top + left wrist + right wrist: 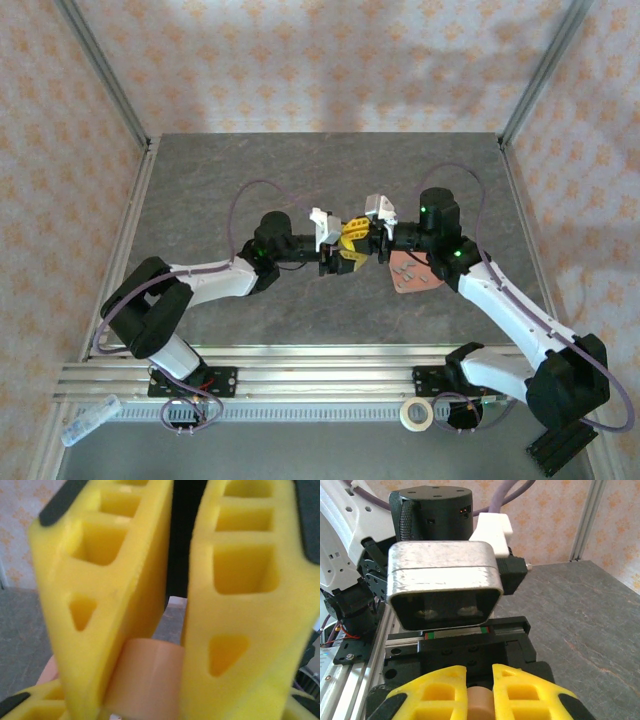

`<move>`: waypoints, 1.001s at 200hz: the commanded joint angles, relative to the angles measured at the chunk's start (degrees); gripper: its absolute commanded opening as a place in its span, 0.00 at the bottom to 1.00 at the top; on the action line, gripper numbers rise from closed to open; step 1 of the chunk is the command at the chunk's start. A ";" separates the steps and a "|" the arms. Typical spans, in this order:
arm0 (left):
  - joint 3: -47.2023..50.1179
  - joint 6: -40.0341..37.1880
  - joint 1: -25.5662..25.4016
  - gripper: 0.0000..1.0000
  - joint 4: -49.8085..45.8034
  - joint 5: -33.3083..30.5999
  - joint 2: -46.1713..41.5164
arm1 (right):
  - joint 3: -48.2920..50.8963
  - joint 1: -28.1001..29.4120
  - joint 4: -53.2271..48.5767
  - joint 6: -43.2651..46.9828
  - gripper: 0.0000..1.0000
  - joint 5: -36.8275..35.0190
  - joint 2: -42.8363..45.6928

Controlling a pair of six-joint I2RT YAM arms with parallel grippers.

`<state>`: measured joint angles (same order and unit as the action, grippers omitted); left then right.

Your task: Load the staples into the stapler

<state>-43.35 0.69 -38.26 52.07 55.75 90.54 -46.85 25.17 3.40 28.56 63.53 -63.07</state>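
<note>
Tape roll [417, 413] first, one of it, parked on the rail by the right base and out of play. Two arms rise from that near edge and bend inward over the table [250, 320].

Next up, just under the right wrist, one pink pad [398, 283] lies flat. And there are the staples [420, 279], little grey strips resting on it. Five or six, perhaps, too small to count surely. The pad seems to be there to keep them gathered within easy reach. None is in a claw, so loading looks not yet begun.

Now mid-table, where the two claws meet nose to nose so both can work on one piece. The right gripper [479, 674] has its two yellow fingers pressed together on a peach block [480, 703], offering it to its partner. Going by the task that is probably the stapler, though too little shows to be sure. The left gripper [145, 705] faces it head-on. Its two fingers [110, 605] stand at the block's sides and are closing on it, by the look of it. That could be to steady it or pull it open, but that is a guess. Four yellow fingers, then, around one block.
</note>
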 commanded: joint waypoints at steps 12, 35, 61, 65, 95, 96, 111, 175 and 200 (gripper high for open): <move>-1.22 -0.71 -0.50 0.31 1.69 1.42 -0.19 | -2.29 -0.18 1.55 -0.51 0.00 0.76 0.45; 0.11 -1.17 -0.50 0.21 0.09 -2.56 -1.59 | -0.86 -0.20 4.26 -3.06 0.09 -3.62 1.38; 1.36 0.17 -0.46 0.17 -7.34 -13.81 -4.61 | 1.67 -0.21 8.27 -9.73 0.46 -13.16 3.18; 1.49 0.93 -0.49 0.17 -8.56 -16.08 -5.10 | 1.83 -0.17 8.17 -10.56 0.49 -15.19 3.36; 2.83 8.31 -0.50 0.17 -20.24 -31.61 -9.60 | 2.81 0.06 6.02 -23.15 0.59 -35.01 3.93; 2.83 8.60 -0.50 0.17 -20.82 -32.12 -9.77 | 2.86 0.06 5.84 -23.61 0.59 -35.43 4.01; 1.67 12.23 -0.50 0.17 -31.49 -40.02 -11.88 | 3.78 0.48 4.08 -27.87 0.61 -40.90 3.82; -6.53 25.19 -0.44 0.31 -62.70 -61.21 -7.96 | 2.56 7.16 -4.08 -40.07 0.61 -51.80 -4.40; -10.16 29.61 -0.35 0.22 -67.08 -63.64 -3.30 | 1.92 8.99 -3.83 -42.71 0.61 -52.49 -8.04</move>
<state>-49.45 23.31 -38.63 -5.21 -0.78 83.22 -43.13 32.86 0.75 -9.15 15.05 -69.21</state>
